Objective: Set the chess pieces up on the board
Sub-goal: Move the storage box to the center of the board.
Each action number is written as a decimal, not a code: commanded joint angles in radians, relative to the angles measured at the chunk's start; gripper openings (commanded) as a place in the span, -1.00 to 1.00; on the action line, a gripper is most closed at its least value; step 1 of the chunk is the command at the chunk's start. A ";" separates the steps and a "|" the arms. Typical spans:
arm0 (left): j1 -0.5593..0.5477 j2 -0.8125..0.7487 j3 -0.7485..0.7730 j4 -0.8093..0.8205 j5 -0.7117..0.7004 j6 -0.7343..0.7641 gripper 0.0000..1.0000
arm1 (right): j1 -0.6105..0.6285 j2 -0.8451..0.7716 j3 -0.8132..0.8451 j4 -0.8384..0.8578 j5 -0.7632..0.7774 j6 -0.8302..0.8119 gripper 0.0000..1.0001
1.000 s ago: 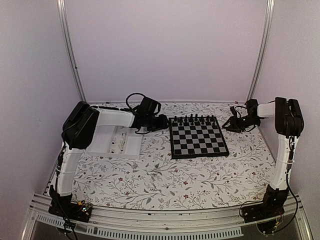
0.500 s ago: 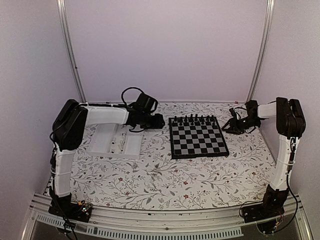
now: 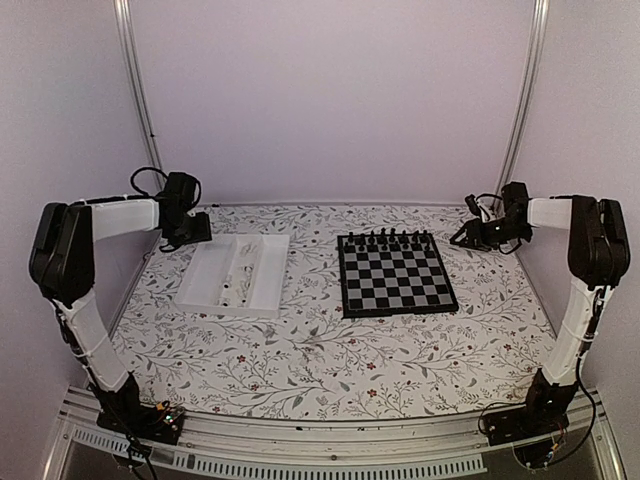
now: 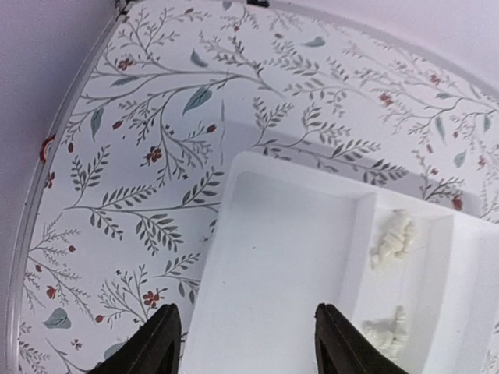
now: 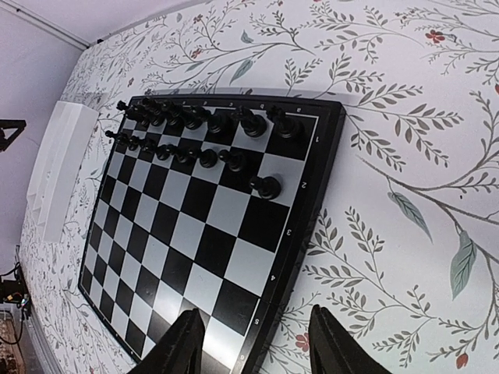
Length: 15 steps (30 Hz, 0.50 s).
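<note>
Pieces (image 4: 392, 236): white, in tray (image 4: 281, 234) compartment right of left gripper (image 4: 245, 313)
Board (image 5: 195, 234): just ahead of right gripper (image 5: 253, 313)
Grippers: both open, empty

This was a robotics lab cell: plain wall (image 3: 330, 100), aluminium post (image 3: 141, 100), left arm (image 3: 95, 340) and right arm (image 3: 572, 325) bolted to the bench (image 3: 330, 360).

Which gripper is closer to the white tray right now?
Left. The left gripper hangs over the tray's far left edge. The right gripper is off the far right corner of the board, with the whole board between it and the tray.
</note>
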 commanded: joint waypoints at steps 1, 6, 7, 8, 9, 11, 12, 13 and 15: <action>0.024 0.062 0.033 -0.111 -0.020 0.046 0.18 | 0.002 -0.049 -0.036 0.014 -0.007 -0.024 -0.01; 0.035 0.072 0.027 -0.101 0.077 0.074 0.02 | 0.002 -0.069 -0.055 0.024 -0.016 -0.034 -0.01; 0.029 0.068 0.020 -0.095 0.089 0.072 -0.01 | 0.002 -0.069 -0.053 0.024 -0.018 -0.034 -0.01; 0.024 0.063 0.014 -0.094 0.088 0.070 -0.03 | 0.002 -0.068 -0.053 0.025 -0.020 -0.034 -0.01; 0.021 0.063 0.005 -0.093 0.083 0.068 -0.06 | 0.002 -0.067 -0.053 0.025 -0.025 -0.034 -0.01; 0.019 0.063 -0.016 -0.097 0.081 0.063 -0.15 | 0.002 -0.063 -0.051 0.024 -0.032 -0.034 -0.01; 0.018 0.062 -0.028 -0.100 0.084 0.059 -0.21 | 0.003 -0.062 -0.051 0.023 -0.035 -0.034 -0.01; 0.018 0.061 -0.039 -0.101 0.088 0.054 -0.27 | 0.002 -0.060 -0.051 0.023 -0.037 -0.034 -0.01; 0.010 0.054 -0.064 -0.100 0.088 0.047 -0.44 | 0.002 -0.059 -0.053 0.023 -0.040 -0.037 -0.01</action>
